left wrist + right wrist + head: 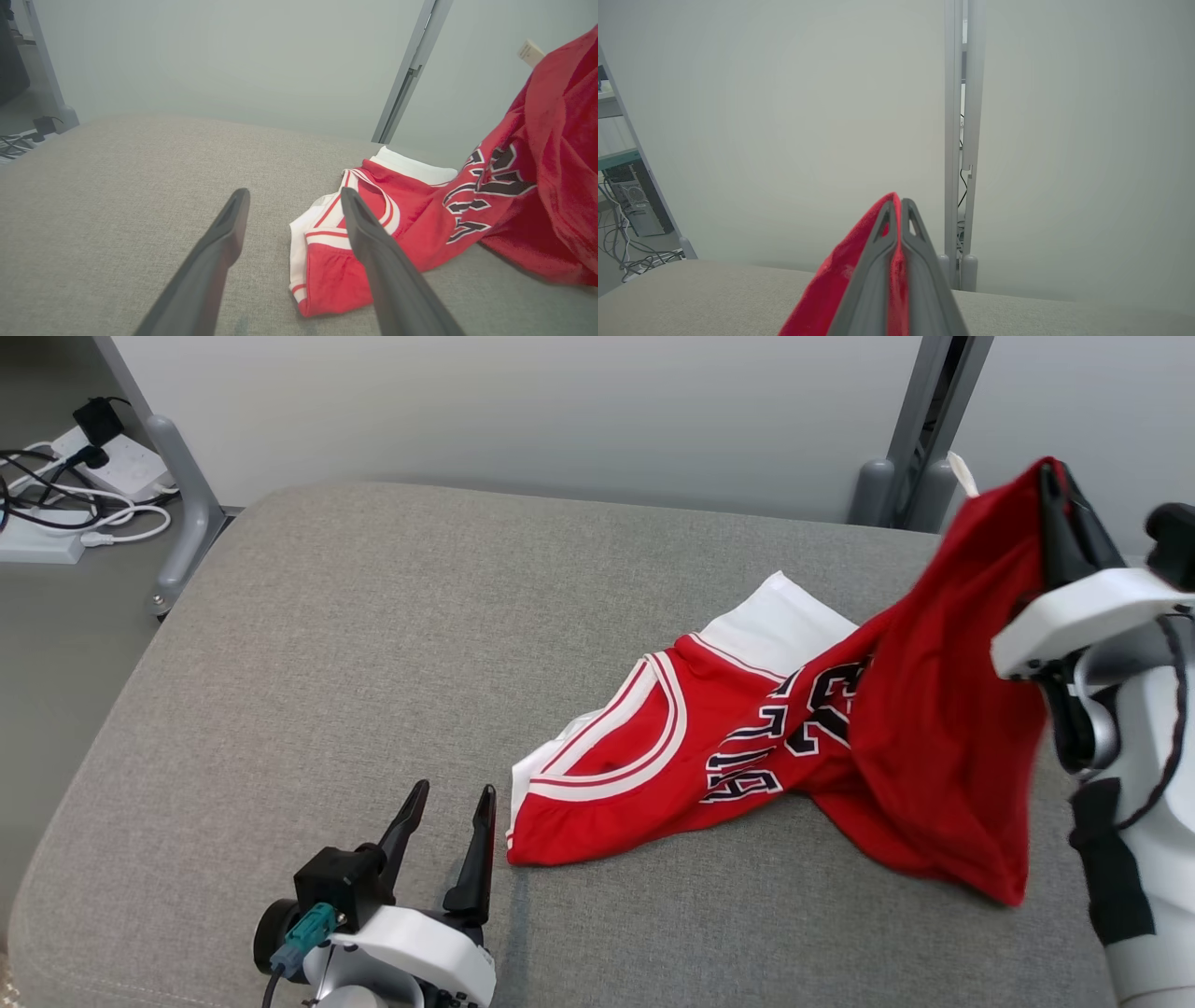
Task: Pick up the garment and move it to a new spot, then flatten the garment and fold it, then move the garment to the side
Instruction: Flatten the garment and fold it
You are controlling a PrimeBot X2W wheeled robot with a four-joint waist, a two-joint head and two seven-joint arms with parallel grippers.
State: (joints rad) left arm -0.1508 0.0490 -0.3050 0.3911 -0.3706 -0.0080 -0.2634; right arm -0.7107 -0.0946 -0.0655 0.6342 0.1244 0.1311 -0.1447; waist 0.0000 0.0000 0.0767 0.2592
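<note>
While the right pincer [1050,476] is clamped on one edge of the red sleeveless jersey with white trim and black lettering [738,747], holding that end up above the grey fabric-covered table [355,653], the rest of the garment trails down and lies crumpled on the table's right half. The left pincer [455,795] sits low near the table's front edge, fingers apart and empty, just beside the jersey's white-banded end.

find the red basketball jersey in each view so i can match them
Head view: red and white fabric jersey right of centre, its right end lifted by the right gripper.
Left wrist view: jersey across the right half.
Right wrist view: jersey pinched at bottom centre.
Shared landmark: grey metal post behind.
</note>
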